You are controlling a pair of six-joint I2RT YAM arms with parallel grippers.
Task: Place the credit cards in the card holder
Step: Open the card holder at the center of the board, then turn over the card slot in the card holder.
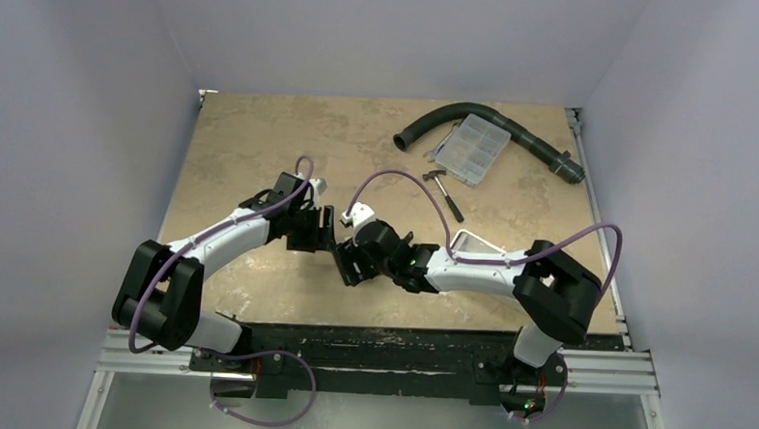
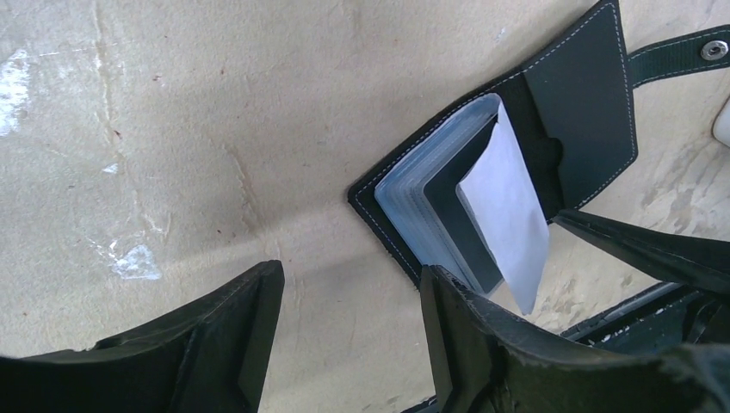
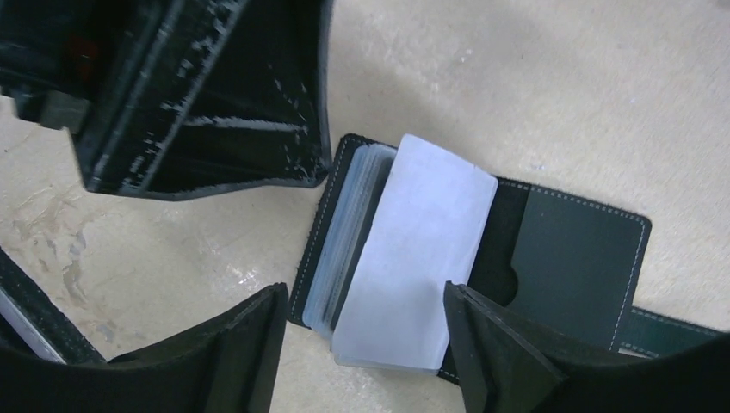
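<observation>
The black card holder (image 2: 578, 103) (image 3: 575, 258) lies open on the tan table, snap strap (image 2: 680, 53) spread out to one side. Its pale blue-grey sleeves (image 2: 430, 202) are fanned up, and one pale leaf (image 3: 422, 249) stands loose on top. My right gripper (image 3: 363, 301) is open, its jaws straddling the near end of that leaf without touching it. Beside the holder's corner, my left gripper (image 2: 349, 292) is open over bare table. In the top view both grippers (image 1: 322, 233) (image 1: 350, 262) meet at the table's middle and hide the holder. I cannot make out any credit cards.
A curved black pipe (image 1: 500, 123), a clear compartment box (image 1: 467, 149) and a small hammer (image 1: 446, 192) lie at the back right. A white tray (image 1: 481, 244) sits partly under my right arm. The left gripper's body (image 3: 198, 95) hangs close over the holder.
</observation>
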